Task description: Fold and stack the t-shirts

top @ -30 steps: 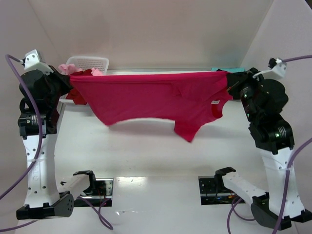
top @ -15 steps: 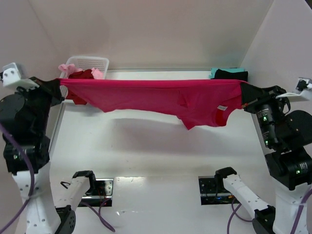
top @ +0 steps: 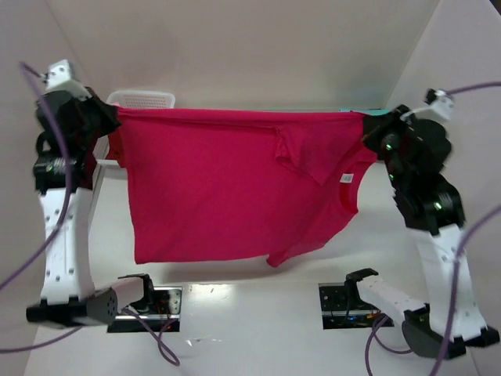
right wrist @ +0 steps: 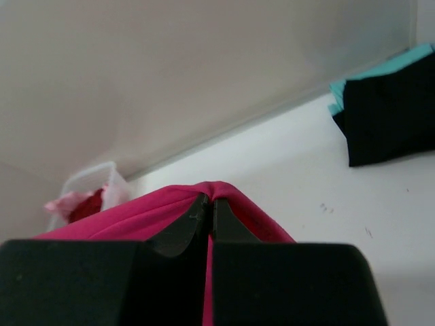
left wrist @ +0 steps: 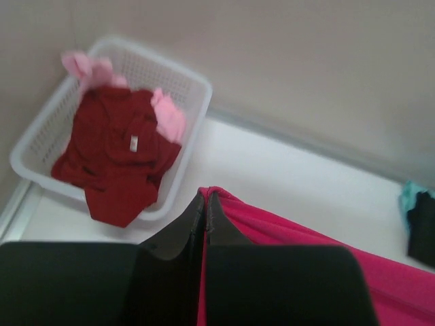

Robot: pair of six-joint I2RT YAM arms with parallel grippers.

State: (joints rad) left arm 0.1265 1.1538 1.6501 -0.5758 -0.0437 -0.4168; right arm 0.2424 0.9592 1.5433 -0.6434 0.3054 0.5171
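Crimson-pink t-shirt hangs spread in mid-air between my two arms, above the table.
My left gripper and right gripper each pinch tight on a top corner; a dark red tee lies in the white basket behind.

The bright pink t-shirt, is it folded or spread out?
Spread out: the t-shirt hangs open in the air, held taut along its top edge between the left pincer and the right pincer.

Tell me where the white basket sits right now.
In the top view the white basket sits in the far left corner of the table, behind the left gripper and the stretched crimson-pink shirt.
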